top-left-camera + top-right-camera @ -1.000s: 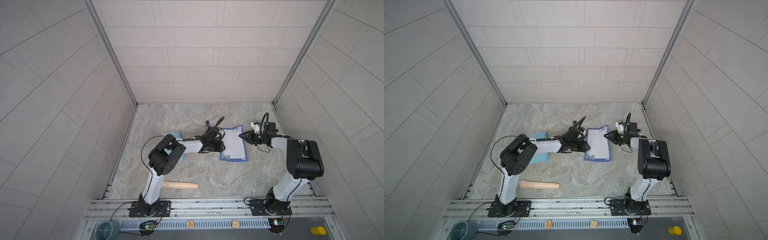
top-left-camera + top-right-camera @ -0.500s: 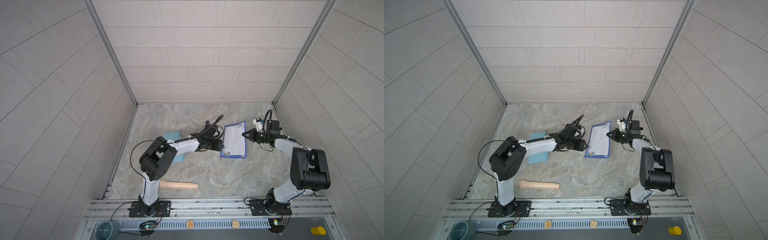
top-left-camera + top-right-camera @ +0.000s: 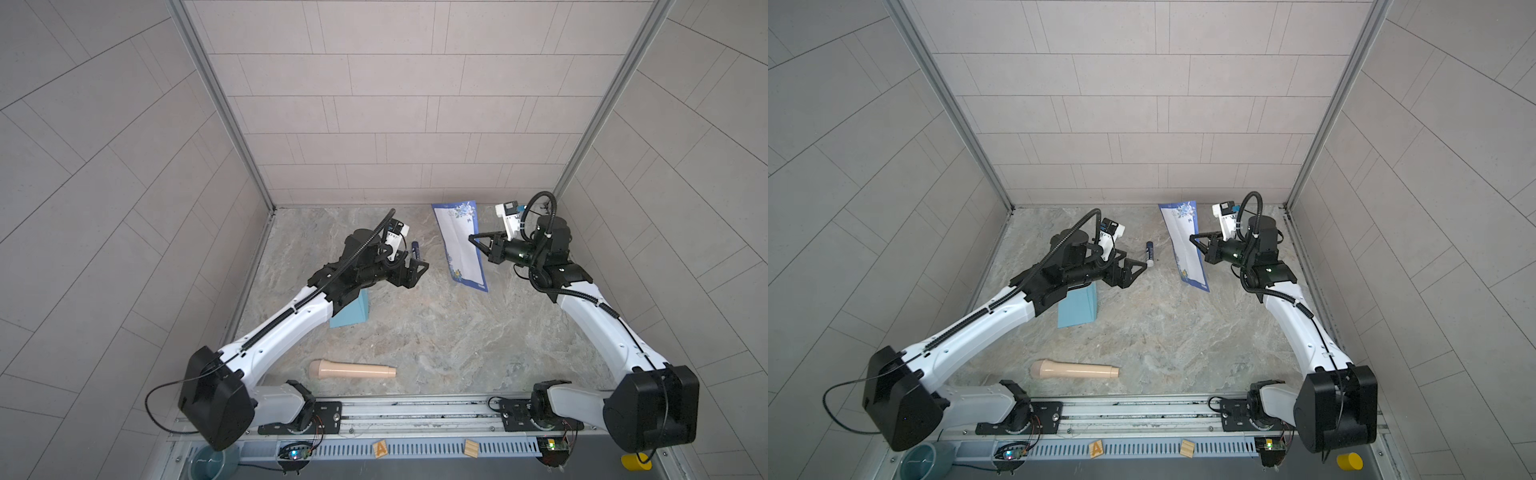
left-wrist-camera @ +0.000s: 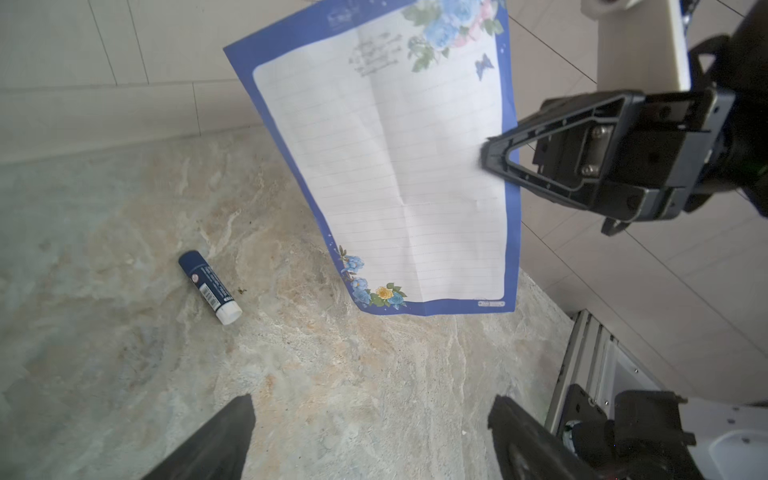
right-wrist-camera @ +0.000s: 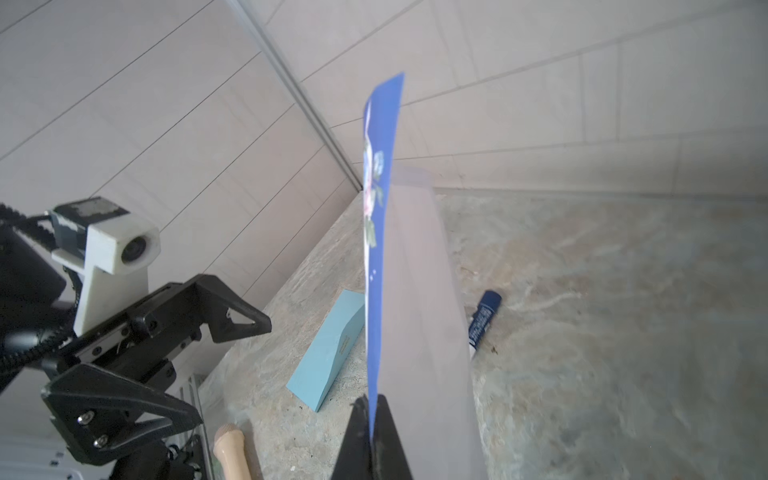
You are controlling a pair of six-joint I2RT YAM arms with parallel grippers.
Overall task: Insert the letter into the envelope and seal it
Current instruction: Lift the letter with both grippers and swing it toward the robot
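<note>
**Top views.** Letter (image 3: 459,245) (image 3: 1185,249), blue-bordered, stood lifted upright near the back wall. Right tool (image 3: 473,239) was clenched on one long edge. Left tool (image 3: 417,270) was released, jaws wide, apart from the sheet. Envelope (image 3: 353,316) sat tilted on the counter (image 3: 436,340), partly under the left arm. Glue stick (image 3: 1149,254) lay just beside the left tool. A wooden block (image 3: 380,449) by the front rail read "A". Bare counter lay between envelope and letter.

**Left wrist view.** Letter (image 4: 399,166) showed ruled lines, floral corners and faint script too blurred to read. Right tool (image 4: 488,156) gripped its border. The glue stick (image 4: 210,286) label was illegible.

**Right wrist view.** Letter (image 5: 380,249) appeared edge-on between the shut jaws. Envelope (image 5: 332,353) carried a small gold mark, unreadable. Left tool (image 5: 235,370) stood open, well clear.
</note>
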